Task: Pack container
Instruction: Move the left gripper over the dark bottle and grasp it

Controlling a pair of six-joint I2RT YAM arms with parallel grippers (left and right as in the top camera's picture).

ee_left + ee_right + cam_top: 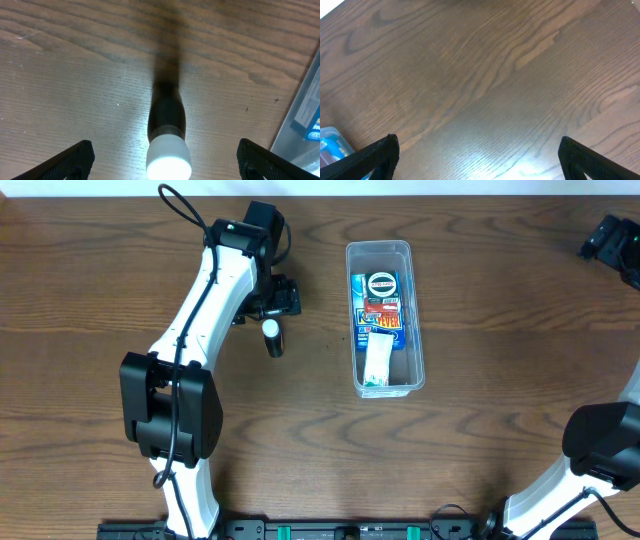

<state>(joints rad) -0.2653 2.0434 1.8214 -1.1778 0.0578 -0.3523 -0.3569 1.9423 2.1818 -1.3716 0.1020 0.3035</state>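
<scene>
The container [415, 375], a clear long plastic bin, stands right of the table's middle and holds a blue box, a red pack and a white packet. A small dark bottle with a white cap [272, 336] stands on the wood to its left. My left gripper [277, 302] hovers just behind the bottle's capped end, open. In the left wrist view the bottle [167, 135] stands between the wide-apart fingers [75, 160], untouched, with the container's edge [300, 125] at right. My right gripper [615, 242] is at the far right corner, open over bare wood [485, 100].
Both arm bases stand at the near edge, the left one [170, 410] and the right one [605, 445]. A corner of the container [330, 145] shows at the left edge of the right wrist view.
</scene>
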